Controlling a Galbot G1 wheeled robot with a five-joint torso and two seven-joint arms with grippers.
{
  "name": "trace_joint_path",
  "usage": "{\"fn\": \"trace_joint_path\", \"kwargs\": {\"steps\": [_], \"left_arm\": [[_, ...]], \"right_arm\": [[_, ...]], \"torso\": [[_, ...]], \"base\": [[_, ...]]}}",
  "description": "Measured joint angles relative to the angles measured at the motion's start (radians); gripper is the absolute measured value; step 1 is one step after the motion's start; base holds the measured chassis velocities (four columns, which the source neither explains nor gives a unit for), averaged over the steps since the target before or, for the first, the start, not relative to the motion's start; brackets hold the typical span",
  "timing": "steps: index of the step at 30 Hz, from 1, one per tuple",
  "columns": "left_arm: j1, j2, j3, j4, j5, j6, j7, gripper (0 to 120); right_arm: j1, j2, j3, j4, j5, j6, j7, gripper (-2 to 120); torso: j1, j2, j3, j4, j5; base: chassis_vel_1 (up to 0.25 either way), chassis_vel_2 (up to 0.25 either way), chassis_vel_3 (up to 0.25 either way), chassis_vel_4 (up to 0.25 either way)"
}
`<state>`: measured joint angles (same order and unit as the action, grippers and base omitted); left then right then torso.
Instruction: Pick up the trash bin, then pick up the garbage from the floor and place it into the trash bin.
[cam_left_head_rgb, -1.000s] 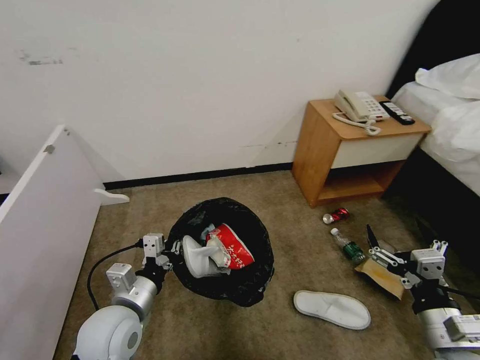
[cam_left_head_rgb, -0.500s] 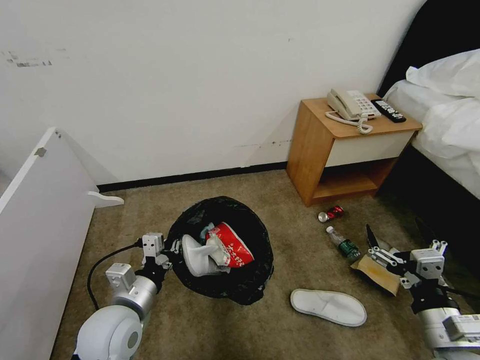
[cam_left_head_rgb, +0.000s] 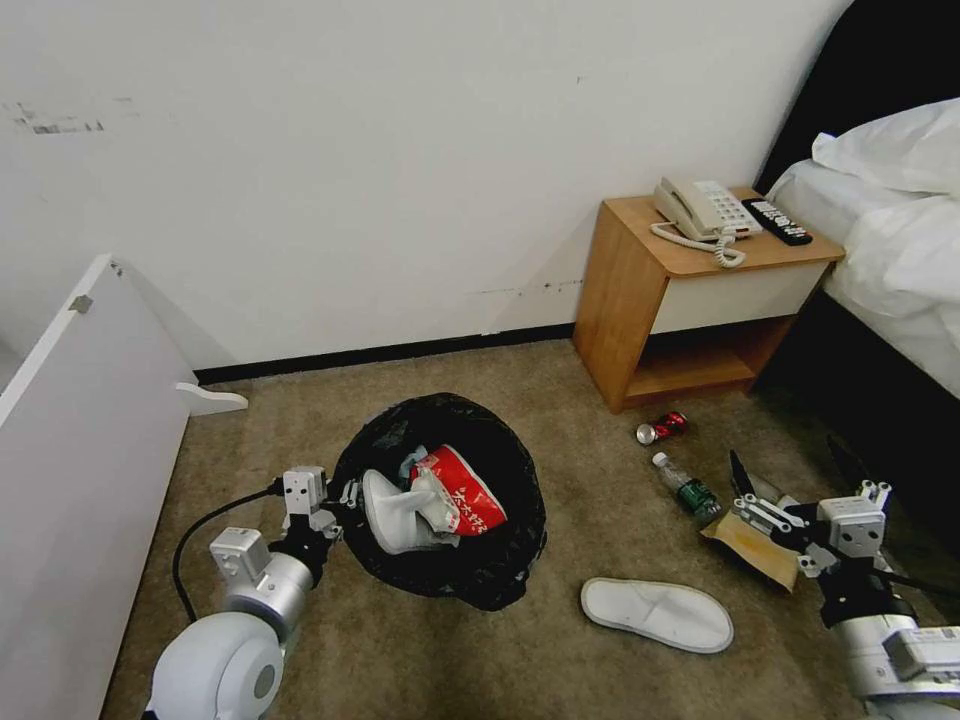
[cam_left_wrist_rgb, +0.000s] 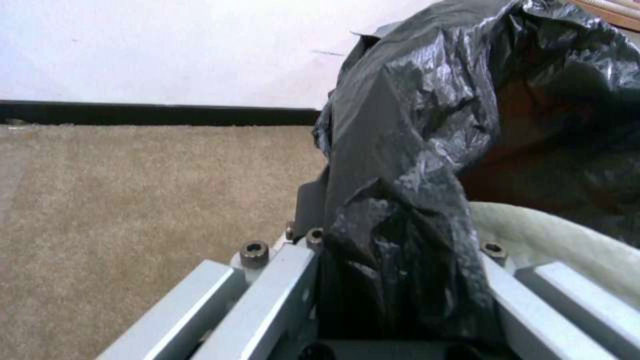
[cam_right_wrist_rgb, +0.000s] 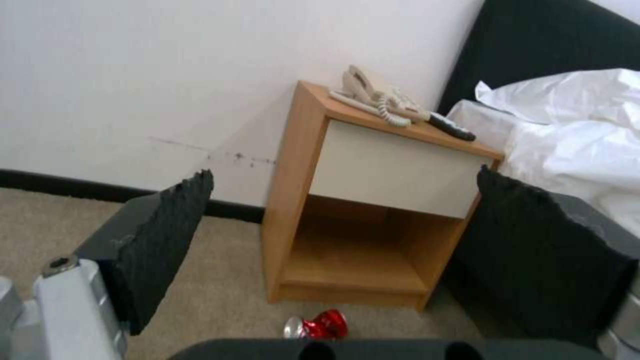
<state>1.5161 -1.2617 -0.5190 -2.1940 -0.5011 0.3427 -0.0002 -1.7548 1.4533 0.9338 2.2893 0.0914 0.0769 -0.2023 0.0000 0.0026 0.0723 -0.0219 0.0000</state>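
Observation:
The trash bin (cam_left_head_rgb: 470, 580), lined with a crinkly black bag (cam_left_wrist_rgb: 427, 100), sits left of centre on the carpet. My left gripper (cam_left_head_rgb: 345, 495) is shut on its near-left rim, the bag pinched between the jaws of the left gripper (cam_left_wrist_rgb: 400, 240). Inside lie a red-white carton (cam_left_head_rgb: 465, 492) and a white slipper (cam_left_head_rgb: 393, 515). Garbage on the floor: a red can (cam_left_head_rgb: 662, 428) (cam_right_wrist_rgb: 317, 325), a green-labelled bottle (cam_left_head_rgb: 688, 490), a brown paper bag (cam_left_head_rgb: 752, 545) and a second white slipper (cam_left_head_rgb: 657, 614). My right gripper (cam_left_head_rgb: 790, 470) (cam_right_wrist_rgb: 353, 260) hangs open above the paper bag.
A wooden nightstand (cam_left_head_rgb: 640, 310) (cam_right_wrist_rgb: 300, 200) with a beige telephone (cam_left_head_rgb: 700, 208) and a black remote (cam_left_head_rgb: 775, 220) stands at the back right, beside the bed (cam_left_head_rgb: 900, 240). A white panel (cam_left_head_rgb: 80, 430) runs along the left. Bare carpet lies in front of the bin.
The whole view shifted slightly between the oldest frame and now, so the camera moved. Both arms and the bin keep their places relative to each other, but the floor litter has shifted slightly left relative to them.

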Motion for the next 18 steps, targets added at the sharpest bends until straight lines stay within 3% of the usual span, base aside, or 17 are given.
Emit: {"fn": "trace_joint_path", "kwargs": {"steps": [18], "left_arm": [[0.009,0.003,-0.002,-0.009,0.002,-0.007,0.0,4]], "right_arm": [[-0.005,0.0,0.0,0.005,0.004,-0.008,-0.001,100]], "torso": [[0.0,0.0,0.0,0.0,0.0]], "base": [[0.0,0.0,0.0,0.0]]}}
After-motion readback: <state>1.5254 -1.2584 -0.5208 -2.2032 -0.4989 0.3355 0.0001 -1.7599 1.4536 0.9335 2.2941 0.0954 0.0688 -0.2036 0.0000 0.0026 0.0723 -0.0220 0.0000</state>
